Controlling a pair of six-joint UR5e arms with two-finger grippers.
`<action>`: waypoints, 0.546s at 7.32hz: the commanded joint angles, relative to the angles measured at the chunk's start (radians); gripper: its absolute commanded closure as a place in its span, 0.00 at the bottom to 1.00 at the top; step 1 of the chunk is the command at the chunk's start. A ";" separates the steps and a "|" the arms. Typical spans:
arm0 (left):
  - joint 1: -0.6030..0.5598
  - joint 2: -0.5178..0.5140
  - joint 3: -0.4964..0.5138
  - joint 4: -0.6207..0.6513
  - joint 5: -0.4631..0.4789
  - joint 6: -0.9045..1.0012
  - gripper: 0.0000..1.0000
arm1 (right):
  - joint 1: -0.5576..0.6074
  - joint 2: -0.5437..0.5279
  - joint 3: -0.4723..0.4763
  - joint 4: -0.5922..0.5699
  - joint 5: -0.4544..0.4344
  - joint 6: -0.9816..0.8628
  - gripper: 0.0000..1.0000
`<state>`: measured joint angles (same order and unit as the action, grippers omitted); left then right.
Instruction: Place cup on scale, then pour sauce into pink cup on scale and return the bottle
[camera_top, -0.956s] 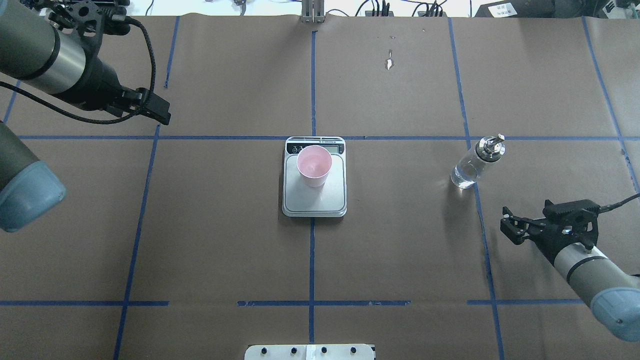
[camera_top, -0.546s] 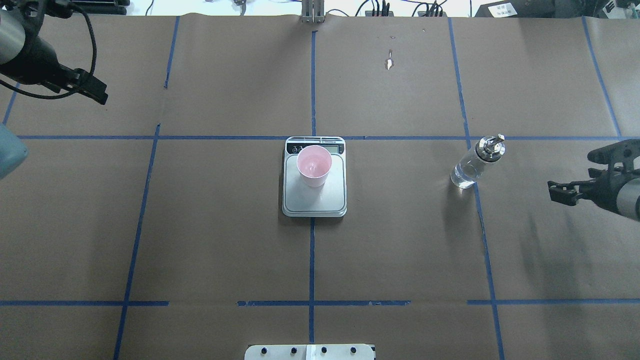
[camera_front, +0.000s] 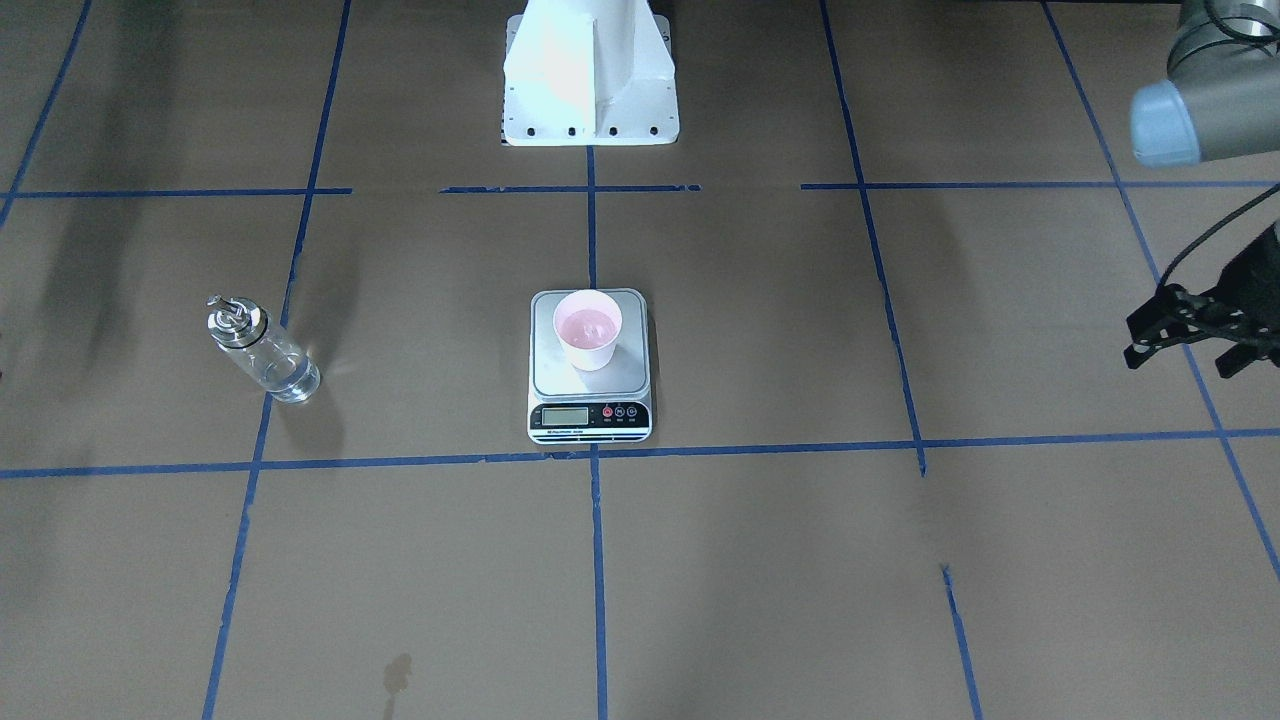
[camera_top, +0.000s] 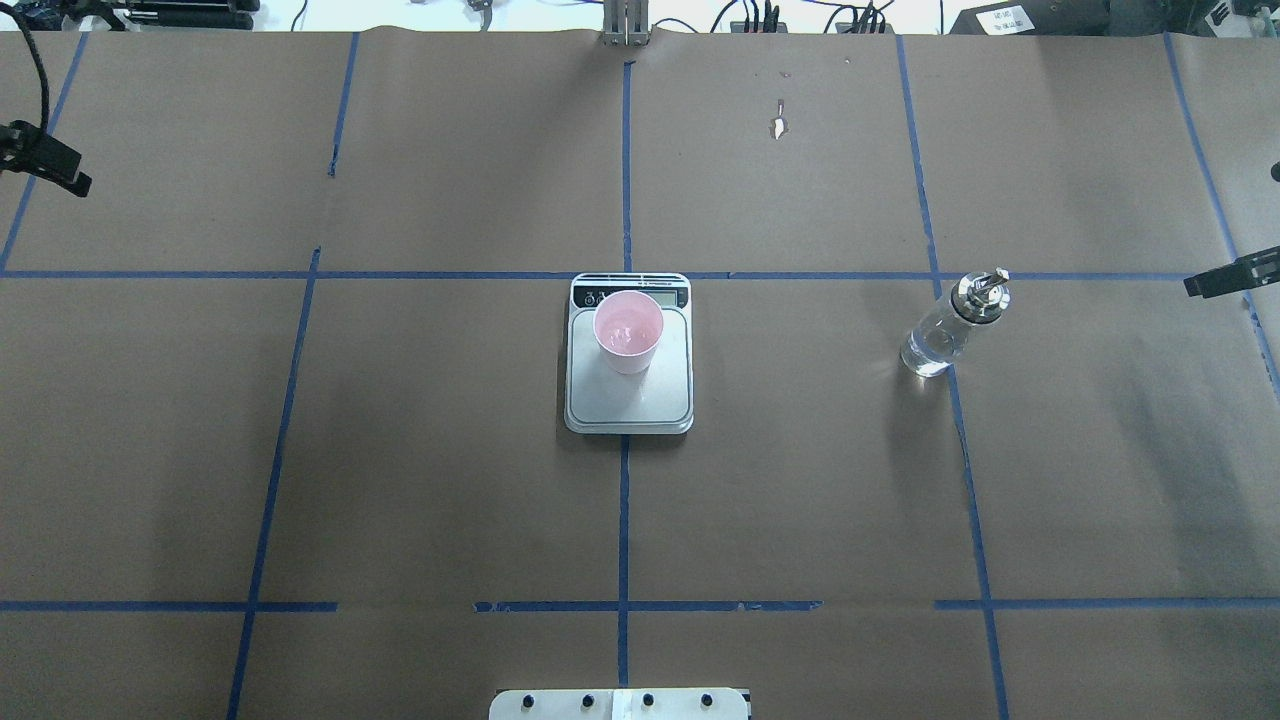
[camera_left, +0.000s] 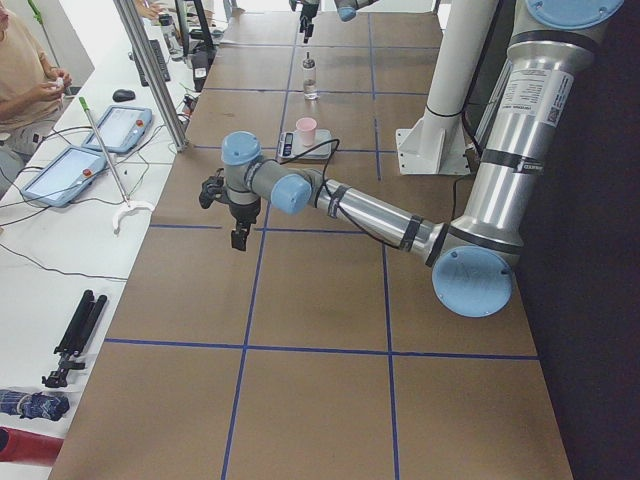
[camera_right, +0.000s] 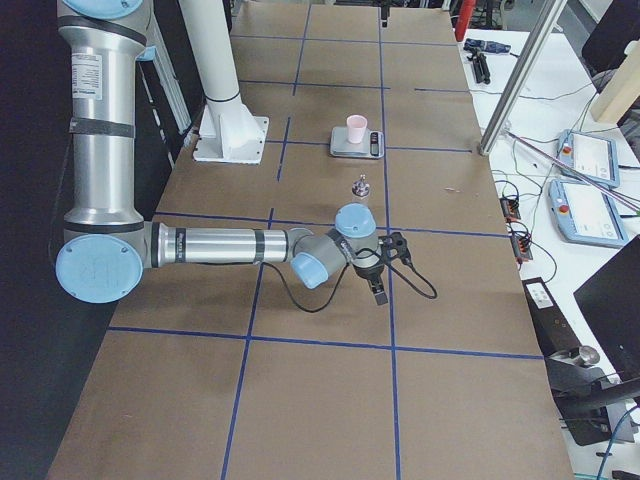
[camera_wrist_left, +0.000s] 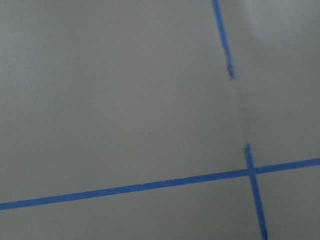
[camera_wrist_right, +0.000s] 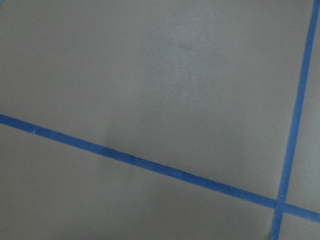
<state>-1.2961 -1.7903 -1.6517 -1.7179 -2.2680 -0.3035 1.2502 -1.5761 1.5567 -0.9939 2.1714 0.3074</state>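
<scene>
One brown-paper worktop (camera_top: 450, 480) with a blue tape grid (camera_top: 622, 520) carries everything.

Left arm (camera_left: 370, 210) lies stretched low toward the left edge. Right arm (camera_right: 220, 245) does the same toward the right edge.

Left pincer (camera_front: 1180, 360) hangs at the left edge, a bit toward the far-left corner. Its fingers are spread apart and hold nothing. Right pincer (camera_top: 1225, 277) only pokes a dark tip in over the right edge in the overhead view, so can't tell whether it is wide or narrow. Nothing seen in it.

Scale (camera_top: 630, 395) sits flat mid-worktop on the centre tape line, slightly nearer the far edge than the robot's. Its display end faces the far edge. It is well apart from both pincers.

Bottle (camera_top: 945, 330) stands upright on the worktop toward the right edge, on a tape line. It is between scale and right pincer, clear of both, and closer to the right pincer than to the left. The silver cap and spout are on top.

Cup (camera_top: 628, 330) stands upright on the scale's platform, toward the display end and inside the platform's outline. It is roughly midway between the two pincers and touched by neither.

Sauce (camera_top: 925, 355) shows clear in the bottle's lower part. The level is hard to read. The cup's bottom shows a glossy sheen like shallow clear liquid, amount unreadable.
</scene>
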 joint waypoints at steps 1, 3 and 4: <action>-0.150 0.012 0.180 -0.035 -0.035 0.291 0.00 | 0.142 0.108 -0.036 -0.323 0.090 -0.277 0.00; -0.163 0.063 0.213 -0.057 -0.018 0.279 0.00 | 0.189 0.130 -0.047 -0.501 0.123 -0.373 0.00; -0.199 0.039 0.216 -0.031 -0.027 0.276 0.00 | 0.202 0.131 -0.088 -0.543 0.126 -0.443 0.00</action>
<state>-1.4612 -1.7446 -1.4534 -1.7647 -2.2916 -0.0281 1.4303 -1.4524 1.5028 -1.4547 2.2888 -0.0534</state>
